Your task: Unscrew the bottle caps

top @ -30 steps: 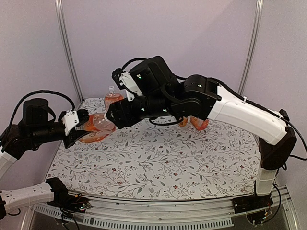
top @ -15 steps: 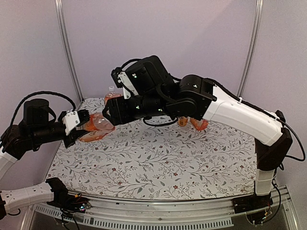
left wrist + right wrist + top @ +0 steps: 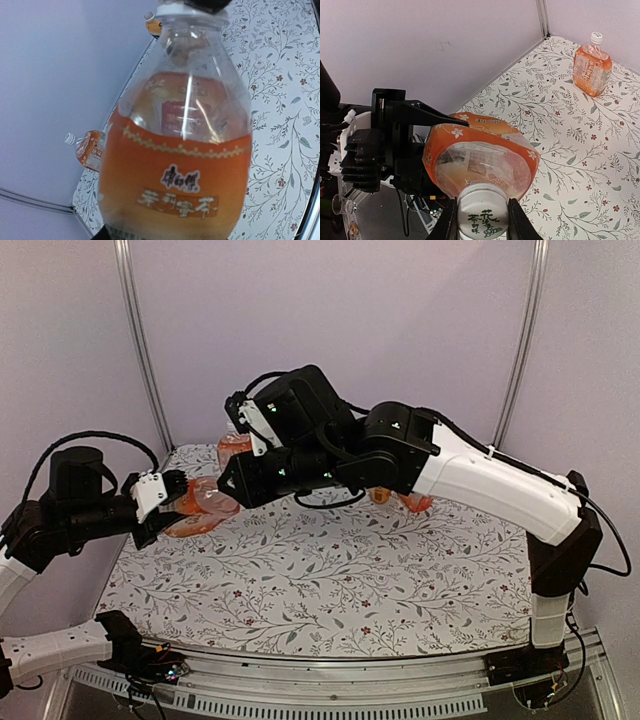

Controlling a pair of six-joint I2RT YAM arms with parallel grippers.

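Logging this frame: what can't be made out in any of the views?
Top view: the right arm hides the cap and most of a back bottle.
Left wrist: the held bottle fills the frame, hiding the left gripper; the top edge cuts the cap.
Right wrist: the right gripper flanks the cap, fingers cut by the bottom edge; how far the cap is unscrewed cannot be seen.

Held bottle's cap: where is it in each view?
Top external: not visible, hidden behind the right gripper at the bottle's right end.
Left wrist: cap at the top edge, just right of centre, under the right gripper.
Right wrist: cap at bottom centre, between the gripper's fingers.
Shared landmark: the orange-labelled bottle itself.
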